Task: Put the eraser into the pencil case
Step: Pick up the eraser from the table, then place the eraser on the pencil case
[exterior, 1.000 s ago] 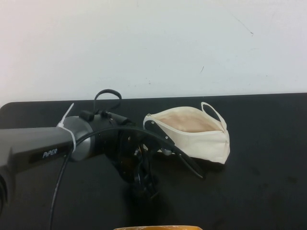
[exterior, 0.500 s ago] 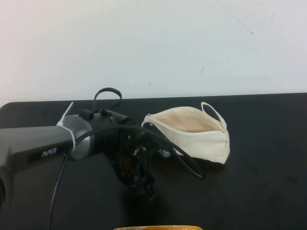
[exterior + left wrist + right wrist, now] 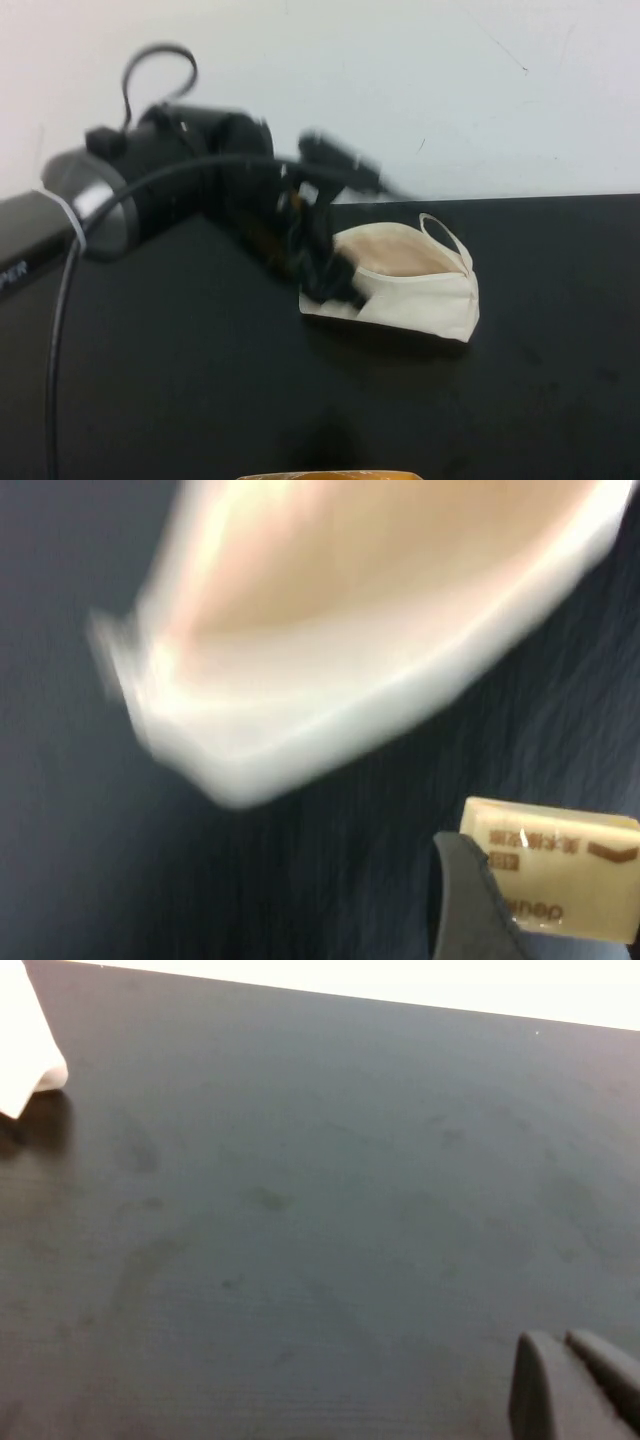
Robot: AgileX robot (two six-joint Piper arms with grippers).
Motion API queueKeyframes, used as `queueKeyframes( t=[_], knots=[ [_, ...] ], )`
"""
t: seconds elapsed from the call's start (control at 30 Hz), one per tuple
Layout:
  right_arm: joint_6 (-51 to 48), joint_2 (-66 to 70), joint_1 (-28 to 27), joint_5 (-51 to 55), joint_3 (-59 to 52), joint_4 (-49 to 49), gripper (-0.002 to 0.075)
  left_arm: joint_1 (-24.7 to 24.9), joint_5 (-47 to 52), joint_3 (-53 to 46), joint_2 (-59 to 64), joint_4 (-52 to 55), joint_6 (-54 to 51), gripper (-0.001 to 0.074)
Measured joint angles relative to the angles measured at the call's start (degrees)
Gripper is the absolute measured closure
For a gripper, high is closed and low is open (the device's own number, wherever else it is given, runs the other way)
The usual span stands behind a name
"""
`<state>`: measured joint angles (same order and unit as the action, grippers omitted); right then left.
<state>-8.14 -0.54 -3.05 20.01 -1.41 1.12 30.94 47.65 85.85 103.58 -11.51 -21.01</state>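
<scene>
The cream-white pencil case (image 3: pixel 425 295) lies open on the black table (image 3: pixel 560 400), beige lining up, loop strap at its right end. My left gripper (image 3: pixel 328 278) hangs at the pouch's left end, just above its opening, blurred by motion. In the left wrist view it (image 3: pixel 545 905) is shut on the cream-yellow eraser (image 3: pixel 560 865), brown print showing, one dark finger (image 3: pixel 465 895) across its face, with the blurred pouch (image 3: pixel 350 650) close beyond. My right gripper (image 3: pixel 575 1380) is shut and empty, low over bare table, out of the high view.
A white wall (image 3: pixel 400 80) rises behind the table's far edge. A yellow-orange object (image 3: pixel 330 475) pokes in at the near edge. One corner of the pouch (image 3: pixel 25 1055) shows in the right wrist view.
My left arm has lifted off the table in front and swung up and back toward the pouch's left end, carrying the eraser. The pouch has not moved.
</scene>
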Motion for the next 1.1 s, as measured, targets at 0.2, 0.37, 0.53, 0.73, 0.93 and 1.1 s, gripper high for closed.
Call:
queueKeyframes(
  t=[0.2,0.37,0.53,0.73,0.93,1.1],
  knots=[
    [0.0,0.0,0.0,0.0,0.0,0.0,0.0727,0.0,-18.1,2.3,0.4,-6.9,0.0,0.0454],
    [0.0,0.0,0.0,0.0,0.0,0.0,0.0727,0.0,-26.7,2.3,4.1,-7.7,0.0,0.0454],
    [0.0,0.0,0.0,0.0,0.0,0.0,0.0727,0.0,-29.2,2.3,7.2,-8.7,0.0,0.0269],
    [0.0,0.0,0.0,0.0,0.0,0.0,0.0727,0.0,-29.2,3.2,7.1,-8.5,0.0,0.0178],
    [0.0,0.0,0.0,0.0,0.0,0.0,0.0727,0.0,-24.3,6.5,1.5,-2.6,0.5,0.0463],
    [0.0,0.0,0.0,0.0,0.0,0.0,0.0727,0.0,-20.9,7.3,-8.1,11.5,6.7,0.0688]
  ],
)
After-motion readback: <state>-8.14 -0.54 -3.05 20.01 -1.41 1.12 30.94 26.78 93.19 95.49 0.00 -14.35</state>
